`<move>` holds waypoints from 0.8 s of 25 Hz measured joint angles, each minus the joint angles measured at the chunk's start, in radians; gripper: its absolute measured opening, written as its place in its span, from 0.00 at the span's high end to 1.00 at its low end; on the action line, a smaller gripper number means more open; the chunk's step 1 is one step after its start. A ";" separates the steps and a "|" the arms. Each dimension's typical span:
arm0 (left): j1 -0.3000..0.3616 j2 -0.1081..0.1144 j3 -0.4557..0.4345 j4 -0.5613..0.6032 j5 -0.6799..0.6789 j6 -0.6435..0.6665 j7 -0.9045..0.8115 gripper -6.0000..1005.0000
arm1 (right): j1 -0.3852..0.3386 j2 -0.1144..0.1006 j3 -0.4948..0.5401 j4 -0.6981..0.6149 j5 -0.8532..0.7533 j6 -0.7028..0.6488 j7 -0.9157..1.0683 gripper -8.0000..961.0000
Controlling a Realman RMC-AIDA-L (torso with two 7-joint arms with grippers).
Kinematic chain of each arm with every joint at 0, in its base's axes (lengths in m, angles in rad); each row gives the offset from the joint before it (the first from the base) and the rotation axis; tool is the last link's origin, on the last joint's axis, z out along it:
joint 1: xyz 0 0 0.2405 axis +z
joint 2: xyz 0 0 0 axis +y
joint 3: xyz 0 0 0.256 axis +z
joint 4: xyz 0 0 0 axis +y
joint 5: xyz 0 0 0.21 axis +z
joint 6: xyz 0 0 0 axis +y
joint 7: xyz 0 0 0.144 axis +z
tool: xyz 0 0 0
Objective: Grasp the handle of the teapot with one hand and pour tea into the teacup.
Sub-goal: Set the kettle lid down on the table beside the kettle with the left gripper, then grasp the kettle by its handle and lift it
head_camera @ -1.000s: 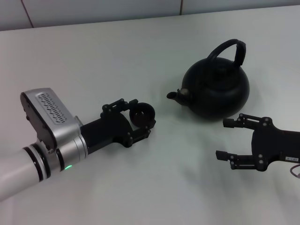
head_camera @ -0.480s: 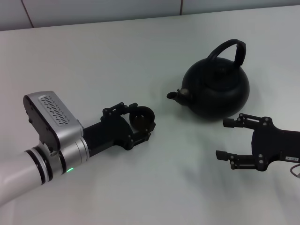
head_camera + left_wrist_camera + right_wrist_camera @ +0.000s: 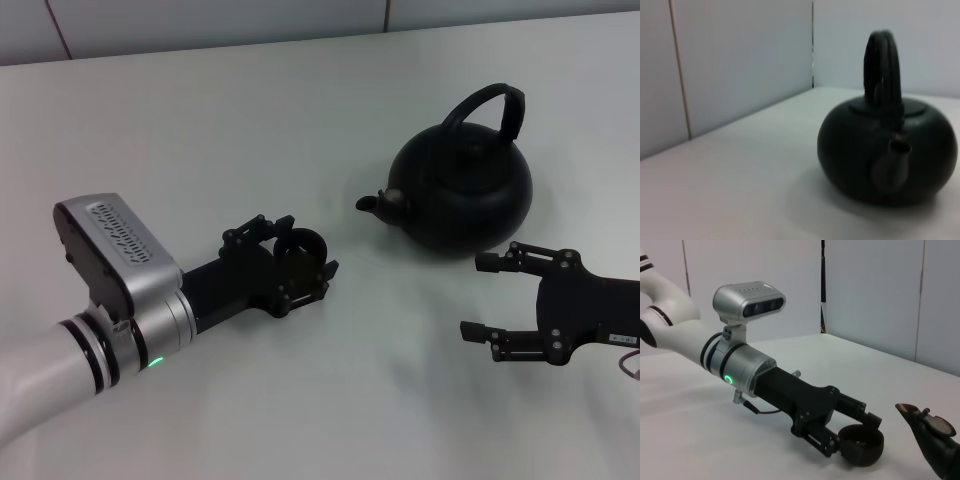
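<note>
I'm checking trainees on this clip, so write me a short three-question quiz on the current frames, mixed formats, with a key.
1. True or false: the left gripper has its fingers around the teacup.
2. Multiple choice: where does the teapot spout point in the head view? A) toward the teacup side B) toward the right gripper C) toward the far wall
3. Fill in the blank: the right gripper is ____ and touches nothing, sitting on the near side of the teapot, well below its handle.

Key:
1. True; the right wrist view shows the cup between the fingers.
2. A
3. open
</note>
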 joint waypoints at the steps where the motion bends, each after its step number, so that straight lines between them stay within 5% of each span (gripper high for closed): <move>1: 0.014 0.001 -0.027 0.003 0.025 0.031 0.000 0.21 | 0.000 0.000 0.000 0.000 0.000 0.000 0.000 0.20; 7: 0.101 0.016 -0.034 0.077 0.044 0.254 -0.022 0.20 | 0.003 0.000 0.000 -0.004 0.000 0.003 0.000 0.21; 8: 0.202 0.018 -0.030 0.215 0.051 0.416 -0.089 0.20 | 0.006 0.000 0.000 -0.004 0.000 0.007 0.000 0.21; 13: 0.378 0.022 0.010 0.459 0.054 0.681 -0.209 0.20 | 0.011 0.001 0.002 -0.005 0.000 0.009 0.000 0.21; 20: 0.517 0.041 0.078 0.670 0.054 0.799 -0.410 0.20 | 0.015 0.002 0.010 -0.003 0.000 0.007 0.001 0.22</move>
